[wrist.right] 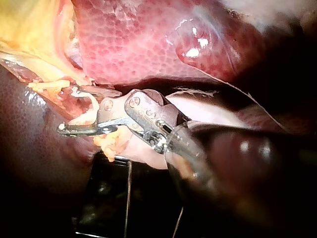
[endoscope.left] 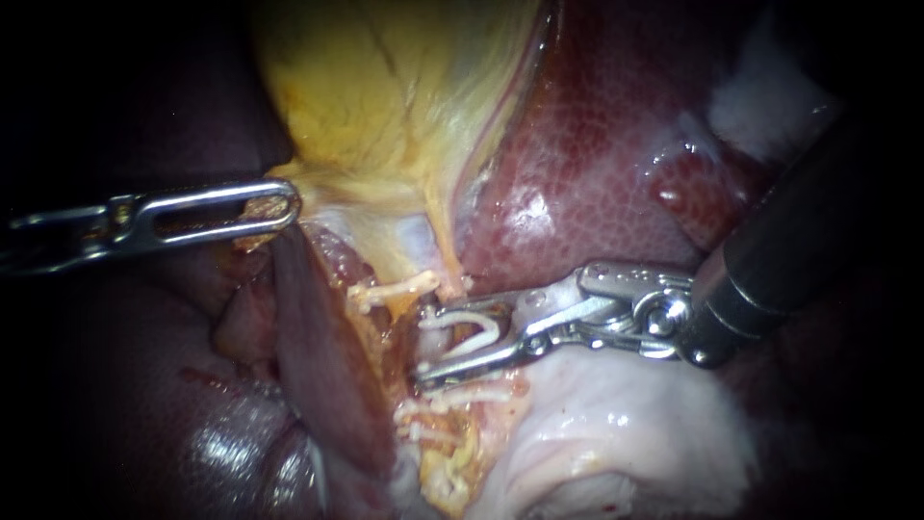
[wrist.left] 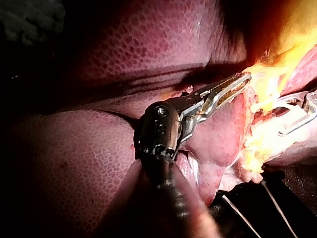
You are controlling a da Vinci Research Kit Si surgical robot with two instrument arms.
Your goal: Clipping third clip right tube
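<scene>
My right instrument [endoscope.left: 429,345] is gripping the open clip [endoscope.left: 487,332] in its spread jaws, the clip's legs straddling the tube [endoscope.left: 435,337]. The liver [endoscope.left: 577,164] is lying just beside its upper jaw. My left instrument [endoscope.left: 287,204] is clenching the gallbladder [endoscope.left: 385,87] at its edge.

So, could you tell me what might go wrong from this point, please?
The open clip in the right instrument sits tight between the upper clip and the lower clip; it could close onto one. Tissue hides how far it reaches across the tube, so it may not span it fully. Should the left instrument slip off the gallbladder, the tube could slacken and shift.
</scene>
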